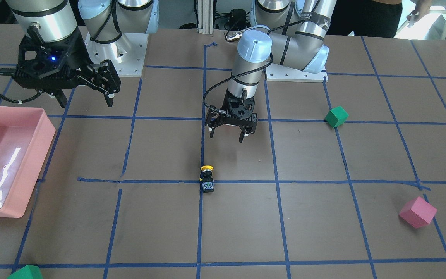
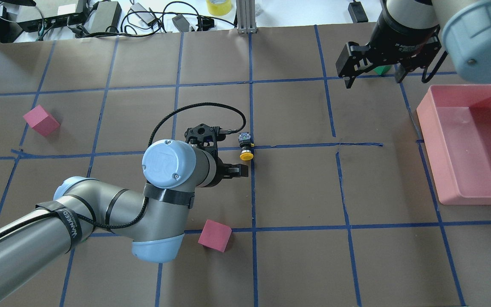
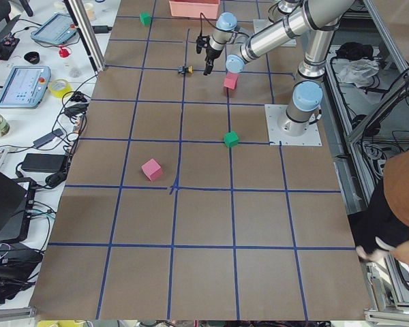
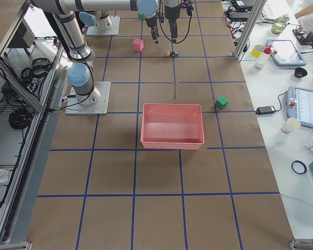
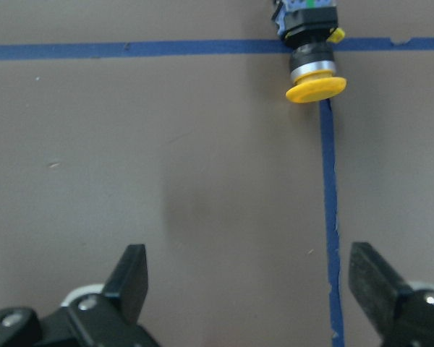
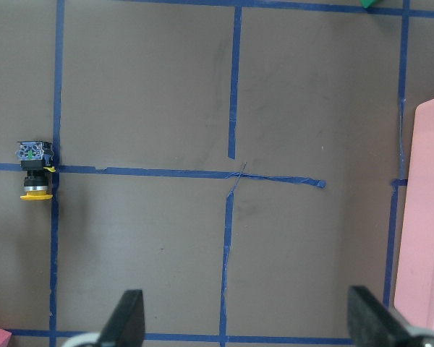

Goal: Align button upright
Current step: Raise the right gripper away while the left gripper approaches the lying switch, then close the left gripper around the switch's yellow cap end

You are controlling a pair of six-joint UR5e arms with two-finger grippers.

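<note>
Showed button (image 1: 207, 179) lying on its side on blue tape (image 1: 149, 181), yellow cap twd robot. Had L gripper (image 1: 227, 137) spread wide & empty near it, plus R gripper (image 1: 85, 103) also wide, empty, near pink tray (image 1: 10, 109)

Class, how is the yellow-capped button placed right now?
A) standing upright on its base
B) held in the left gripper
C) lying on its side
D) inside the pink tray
C: the button lies on its side on the table, cap pointing sideways, apart from the open left gripper.
</note>
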